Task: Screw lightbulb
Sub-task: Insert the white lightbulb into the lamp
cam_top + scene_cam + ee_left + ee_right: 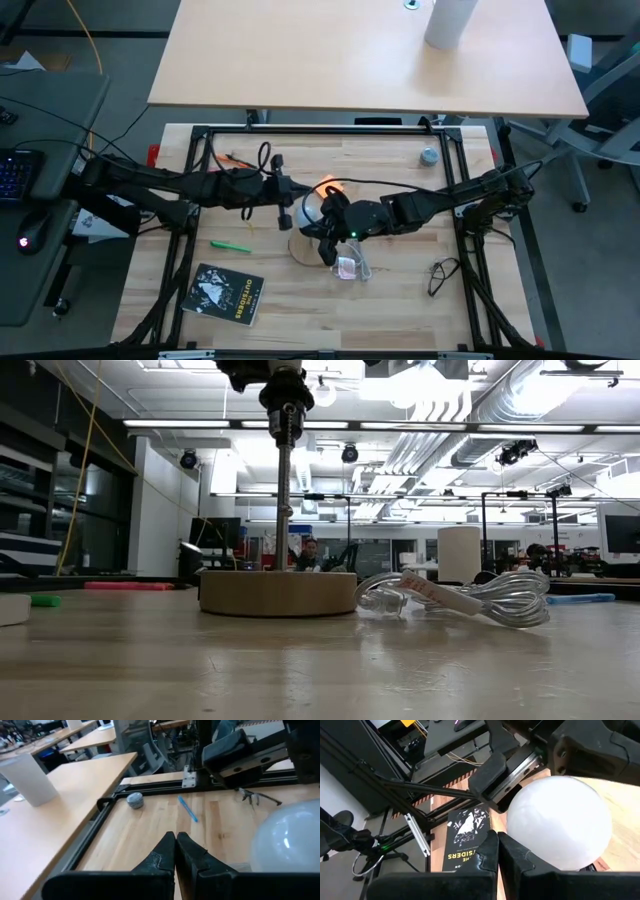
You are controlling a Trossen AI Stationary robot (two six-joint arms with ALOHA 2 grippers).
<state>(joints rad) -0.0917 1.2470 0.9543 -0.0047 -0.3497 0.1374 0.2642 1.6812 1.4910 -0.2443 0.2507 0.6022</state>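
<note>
- High view is showing the lightbulb (pixel 312 211) sitting above the tan wooden disc (pixel 303 247) near the middle of the counter (pixel 400 300), between the two arms.
- Both grippers are meeting at the bulb: the left gripper (pixel 287 198) is hanging just beside it on one side, the right gripper (pixel 331 222) on the other.
- Each wrist view is showing its own fingers (pixel 175 855) pressed together with nothing between them; the right fingers (pixel 496 851) are pointing past the white globe (pixel 559 822), not pinching it.
- Whether the bulb is already threaded into the socket is hidden; judging by how it is standing unheld over the disc, it is probably seated, with tightening possibly left.
- Room is getting tight: a clear cable bundle (pixel 470 598) is lying just beside the disc, and the arms are crowding each other.
- Farther off, a book (pixel 222 294), a green pen (pixel 230 245) and glasses (pixel 441 272) are leaving open wood around the disc; the black frame is bounding the counter.
</note>
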